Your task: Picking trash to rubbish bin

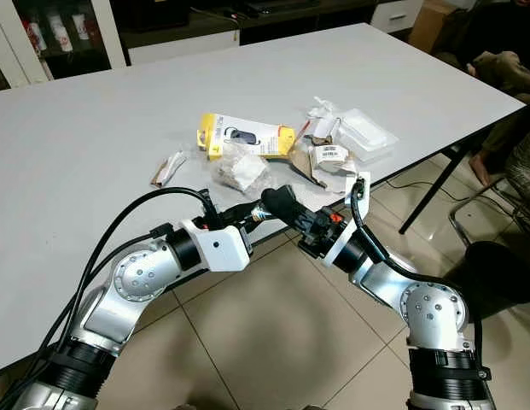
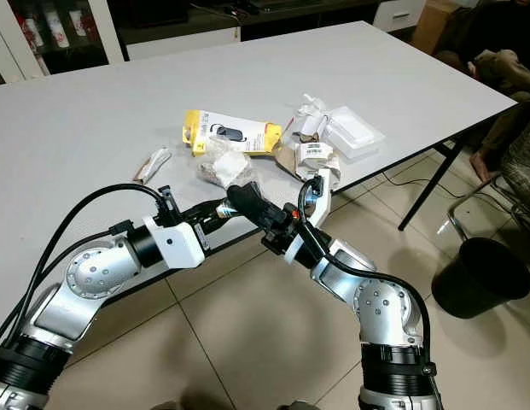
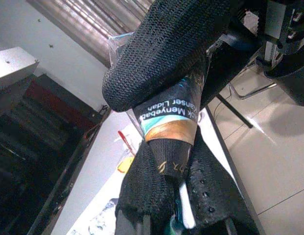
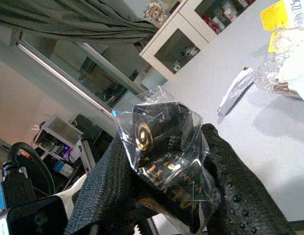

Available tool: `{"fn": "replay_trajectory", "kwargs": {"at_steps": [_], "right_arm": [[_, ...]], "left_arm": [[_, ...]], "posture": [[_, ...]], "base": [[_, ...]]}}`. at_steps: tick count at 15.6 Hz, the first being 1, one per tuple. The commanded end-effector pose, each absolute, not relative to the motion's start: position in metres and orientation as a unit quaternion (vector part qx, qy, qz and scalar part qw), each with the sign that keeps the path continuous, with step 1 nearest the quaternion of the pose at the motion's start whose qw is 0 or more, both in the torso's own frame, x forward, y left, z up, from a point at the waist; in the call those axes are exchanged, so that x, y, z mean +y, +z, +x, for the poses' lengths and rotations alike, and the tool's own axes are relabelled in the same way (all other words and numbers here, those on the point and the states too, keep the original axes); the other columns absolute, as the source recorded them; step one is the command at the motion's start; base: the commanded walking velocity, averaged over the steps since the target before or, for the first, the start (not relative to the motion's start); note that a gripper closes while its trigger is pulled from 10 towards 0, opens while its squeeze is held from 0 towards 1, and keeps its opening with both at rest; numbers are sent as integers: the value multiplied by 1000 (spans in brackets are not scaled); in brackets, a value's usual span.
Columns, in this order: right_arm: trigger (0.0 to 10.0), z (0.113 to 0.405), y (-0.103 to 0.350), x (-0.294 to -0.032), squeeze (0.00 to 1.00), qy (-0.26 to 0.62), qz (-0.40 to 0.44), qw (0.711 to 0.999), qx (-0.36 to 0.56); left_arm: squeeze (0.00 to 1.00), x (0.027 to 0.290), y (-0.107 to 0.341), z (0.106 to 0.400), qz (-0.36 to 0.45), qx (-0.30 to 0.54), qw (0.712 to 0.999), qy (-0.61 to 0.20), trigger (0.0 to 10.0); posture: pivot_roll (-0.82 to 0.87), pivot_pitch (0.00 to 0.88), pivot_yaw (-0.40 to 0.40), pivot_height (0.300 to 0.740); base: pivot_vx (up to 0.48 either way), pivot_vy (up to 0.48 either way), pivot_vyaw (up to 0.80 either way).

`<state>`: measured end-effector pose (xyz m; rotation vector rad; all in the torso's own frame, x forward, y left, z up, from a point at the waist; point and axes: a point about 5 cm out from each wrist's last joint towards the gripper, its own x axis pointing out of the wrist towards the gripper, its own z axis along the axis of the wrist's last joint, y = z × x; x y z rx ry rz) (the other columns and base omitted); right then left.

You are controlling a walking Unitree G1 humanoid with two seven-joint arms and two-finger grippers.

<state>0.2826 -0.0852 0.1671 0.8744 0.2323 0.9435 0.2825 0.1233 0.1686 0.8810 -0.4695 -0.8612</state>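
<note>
Tools meet just off the bench edge: the left tool point(image 1: 263, 207) and right tool point(image 1: 292, 207) come together above the floor tiles, both pinching one dark crinkly wrapper point(image 4: 164, 156). Left wrist view shows its fingers point(image 3: 161, 54) clamped on the printed packet; right wrist view shows the other pair closed around the clear plastic end. Looks like a hand-over, so one side should let go cleanly before the other pulls, or the film tears. Beyond, on the bench point(image 1: 94, 145), more trash waits: a crumpled plastic wad point(image 1: 240, 171), a yellow card pack point(image 1: 245, 136), a clear plastic tray point(image 1: 365, 131). Out right, well apart, stands the black rubbish bin point(image 2: 480, 275).
</note>
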Motion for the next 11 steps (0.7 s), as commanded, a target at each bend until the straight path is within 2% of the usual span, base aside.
{"fn": "replay_trajectory", "kwargs": {"at_steps": [1,2,5,6,7,10,11], "right_arm": [[0,285,168,-91,0,428,414,798,97],[0,285,168,-91,0,425,416,798,96],[0,286,167,-93,0,414,422,801,91],[0,287,167,-94,0,408,425,803,88],[0,288,167,-96,0,398,427,807,84],[0,293,166,-106,0,365,431,822,73],[0,296,164,-116,0,341,427,835,69]], "left_arm": [[671,118,172,282,399,-229,787,-412,10000],[1000,118,173,282,389,-230,792,-411,10000],[1000,120,172,283,412,-231,783,-405,10000],[267,121,171,284,418,-228,781,-404,10000],[0,121,170,284,418,-227,781,-406,10000],[0,122,167,282,420,-220,780,-408,10000],[0,124,163,282,425,-212,780,-408,10000]], "posture": [[34,43,-44,740],[34,42,-44,740],[35,40,-42,740],[35,40,-42,740],[36,39,-40,740],[35,40,-43,740],[31,42,-43,740]], "base": [[0,0,0],[0,0,0],[0,0,0],[0,0,0],[0,0,0],[0,0,0],[0,0,0]]}}
